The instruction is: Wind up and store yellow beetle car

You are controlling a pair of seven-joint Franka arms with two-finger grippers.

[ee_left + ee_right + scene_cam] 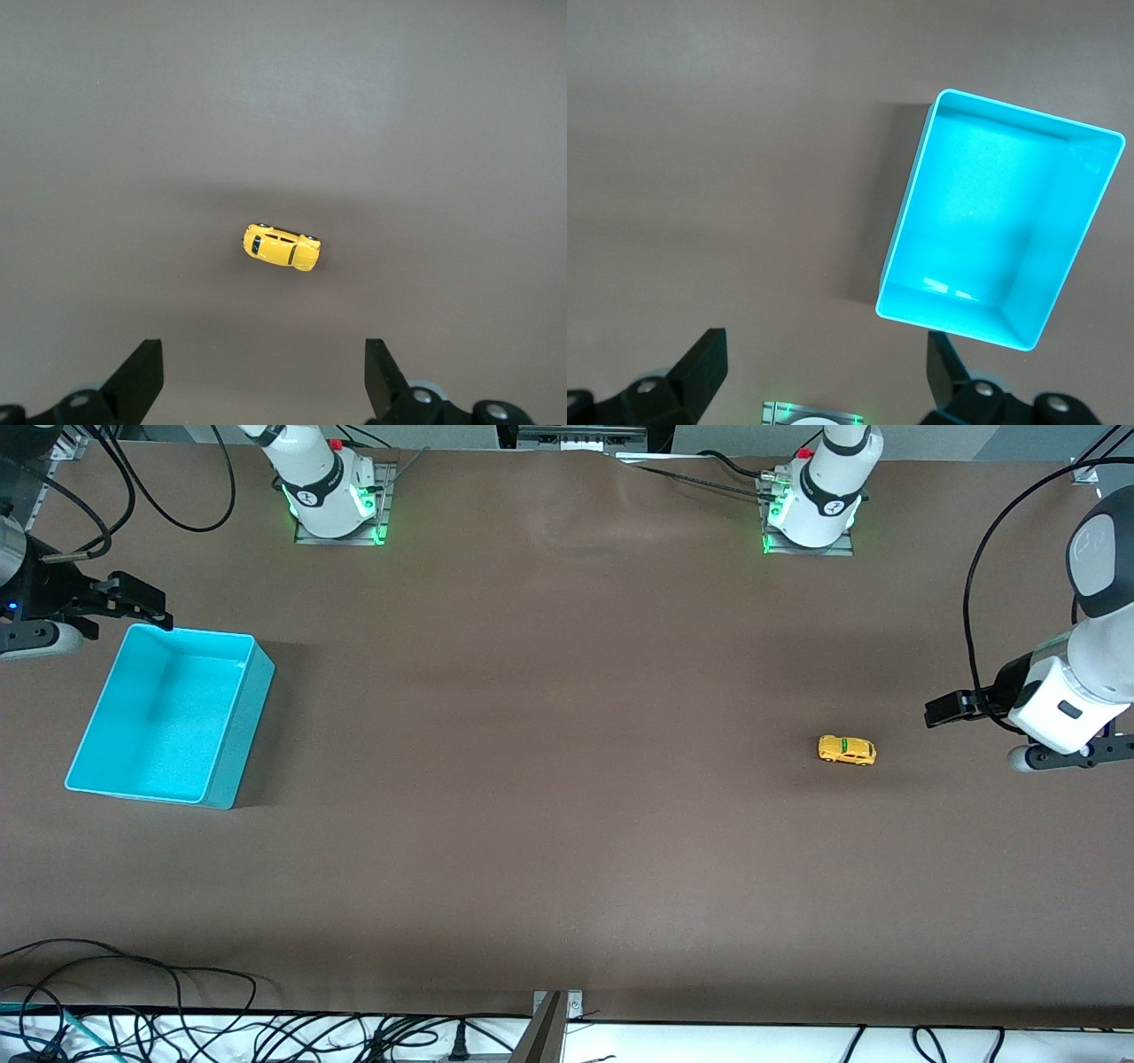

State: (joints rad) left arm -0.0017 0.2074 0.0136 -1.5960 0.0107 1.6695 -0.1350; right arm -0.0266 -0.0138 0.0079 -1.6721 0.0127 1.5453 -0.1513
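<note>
Drop your spread-open left end effector (264,376) straight over the yellow beetle car (846,749), near the centre of its wrist view, and pinch its sides; the right end effector (824,372), also open, waits by the turquoise bin (226,753).

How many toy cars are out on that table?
1. The yellow beetle car sits on the brown table toward the left arm's end, apart from the turquoise bin, which shows no car inside. The left claw hangs open near it.
</note>
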